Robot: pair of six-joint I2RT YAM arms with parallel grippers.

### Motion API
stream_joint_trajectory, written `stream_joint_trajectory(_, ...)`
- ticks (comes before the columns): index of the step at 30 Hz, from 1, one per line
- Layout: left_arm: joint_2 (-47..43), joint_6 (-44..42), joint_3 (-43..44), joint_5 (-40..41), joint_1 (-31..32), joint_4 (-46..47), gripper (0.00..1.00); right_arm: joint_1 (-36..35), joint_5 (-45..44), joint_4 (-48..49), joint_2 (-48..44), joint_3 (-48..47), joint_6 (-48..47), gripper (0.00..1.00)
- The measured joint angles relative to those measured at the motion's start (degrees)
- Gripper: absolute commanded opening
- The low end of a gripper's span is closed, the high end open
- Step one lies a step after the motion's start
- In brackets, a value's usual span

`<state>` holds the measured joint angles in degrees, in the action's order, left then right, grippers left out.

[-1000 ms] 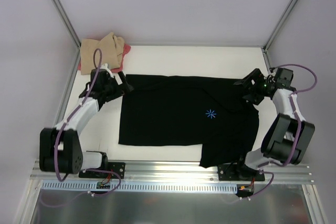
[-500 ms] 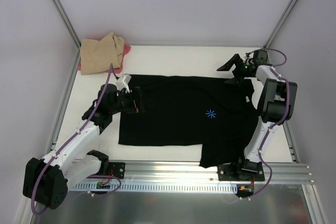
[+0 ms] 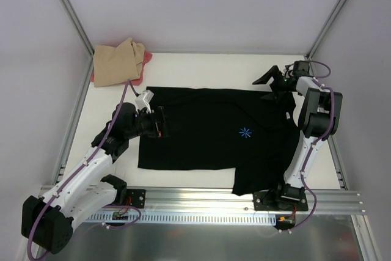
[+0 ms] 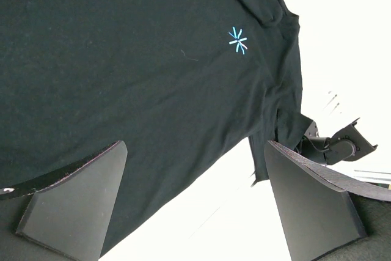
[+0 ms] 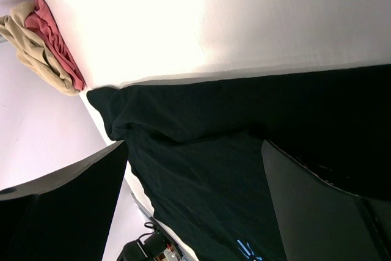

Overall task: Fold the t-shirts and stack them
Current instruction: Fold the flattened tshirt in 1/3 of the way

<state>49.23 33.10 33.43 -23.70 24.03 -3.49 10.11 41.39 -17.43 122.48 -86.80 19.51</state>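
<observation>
Black t-shirt [image 3: 201, 142] spread flat mid-bench [image 3: 208, 68], starburst mark [image 3: 245, 132] facing up. Tan shirt [image 3: 116, 62] heaped over pink-red shirt [image 3: 147, 58] at far left corner. Left hand [image 3: 162, 123] wide, empty, above black shirt's left edge. Right hand [image 3: 267, 87] wide, empty, over its far right corner.

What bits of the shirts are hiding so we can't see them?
- Pink-red shirt: in the top view, mostly buried under the tan shirt.
- Black shirt: in the top view, part of its right edge is behind the right arm.
- Starburst mark: in the right wrist view, cut off by the bottom edge.
</observation>
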Motion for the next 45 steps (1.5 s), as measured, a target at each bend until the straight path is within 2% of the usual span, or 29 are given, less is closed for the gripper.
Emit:
stream_joint_trajectory(15,-0.7,0.0,0.0,0.2,0.0,-3.2,0.99,1.6,-0.5,0.2,0.8,-0.4,-0.1,0.95)
stream_joint_trajectory(18,-1.2,0.0,-0.1,0.3,0.0,-3.2,0.99,1.6,-0.2,0.2,1.5,-0.4,0.0,0.91)
stream_joint_trajectory(22,-1.5,0.0,-0.5,0.3,0.0,-3.2,0.99,1.5,-0.2,0.5,1.8,-0.4,-0.1,0.73)
stream_joint_trajectory(23,-1.6,0.0,-0.6,0.3,0.0,-3.2,0.99,1.3,-0.2,0.6,2.0,-0.4,-0.2,0.6)
stream_joint_trajectory(24,-1.6,0.0,-0.6,0.4,0.0,-3.3,0.99,1.2,-0.2,0.6,2.2,-0.4,-0.3,0.53)
stream_joint_trajectory(25,-1.6,0.0,-0.6,0.4,0.0,-3.3,0.99,1.0,0.0,0.6,2.4,-0.3,-0.2,0.42)
stream_joint_trajectory(26,-1.7,0.0,-0.6,0.4,0.0,-3.3,0.99,0.7,0.0,0.7,2.6,-0.3,-0.2,0.26)
stream_joint_trajectory(27,-1.8,0.0,-0.6,0.4,0.0,-3.3,0.99,0.5,0.0,0.8,2.8,-0.3,-0.1,0.22)
stream_joint_trajectory(28,-1.9,0.0,-0.6,0.5,0.0,-3.3,0.99,0.3,0.1,0.7,2.9,-0.2,0.1,0.12)
stream_joint_trajectory(30,-2.0,0.0,-0.6,0.7,0.0,-3.3,0.99,0.1,0.3,0.7,2.9,0.2,0.3,0.08)
stream_joint_trajectory(31,-2.1,0.0,-0.6,0.8,0.0,-3.3,0.99,0.1,0.3,0.8,2.9,0.3,0.4,0.03)
stream_joint_trajectory(33,-2.5,0.0,-0.8,1.0,0.0,-3.3,0.99,0.0,0.5,1.0,2.8,0.9,0.5,0.01)
stream_joint_trajectory(40,-4.4,0.1,-2.1,1.5,0.0,-3.5,0.99,0.0,0.7,1.2,1.0,5.0,0.6,0.0)
stream_joint_trajectory(45,-5.7,0.4,-2.4,1.7,0.0,-4.5,0.99,0.0,0.7,1.1,-6.6,11.0,0.3,0.0)
